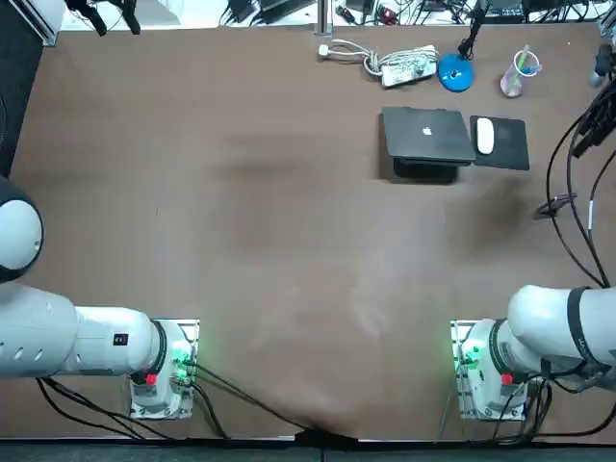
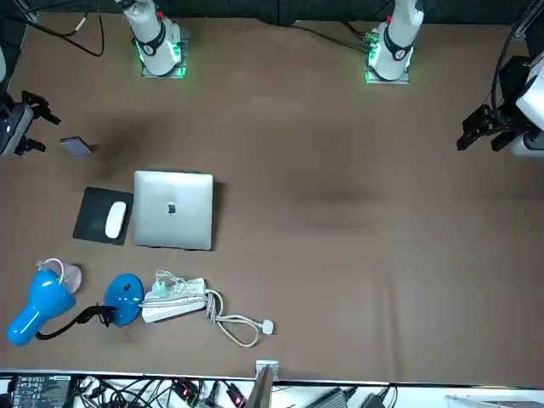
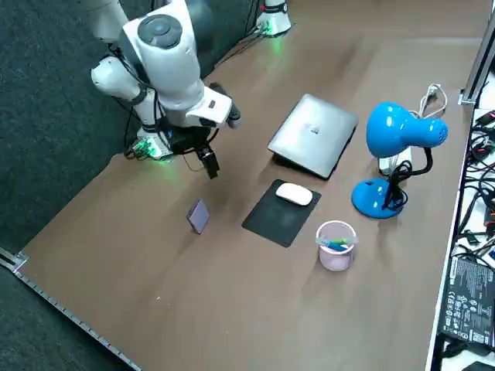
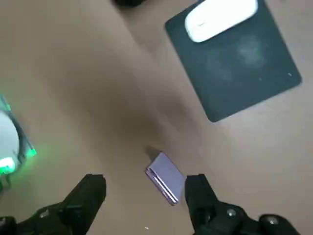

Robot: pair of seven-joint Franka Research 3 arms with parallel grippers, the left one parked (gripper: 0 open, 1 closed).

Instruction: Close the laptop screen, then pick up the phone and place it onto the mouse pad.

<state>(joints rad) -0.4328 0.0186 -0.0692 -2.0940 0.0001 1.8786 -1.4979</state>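
Laptop already shut. Phone on bare tabletop, 9 o'clock of mouse pad in right side view, near, not touching. Pincer above phone, fingers apart, empty. Probably light, rigid, slick: clamp across long edges, mid-length.

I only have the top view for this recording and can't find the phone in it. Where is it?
Observer: The purple phone is on the table, apart from the mouse pad and on the robot's side of it.
Reviewer: Is the pincer holding it?
Observer: No. The right pincer hangs above the phone, open, with a finger on each side of it in the wrist view and neither touching it.
Reviewer: Any room on the pad?
Observer: A white mouse sits at one end of the pad; the rest is bare.
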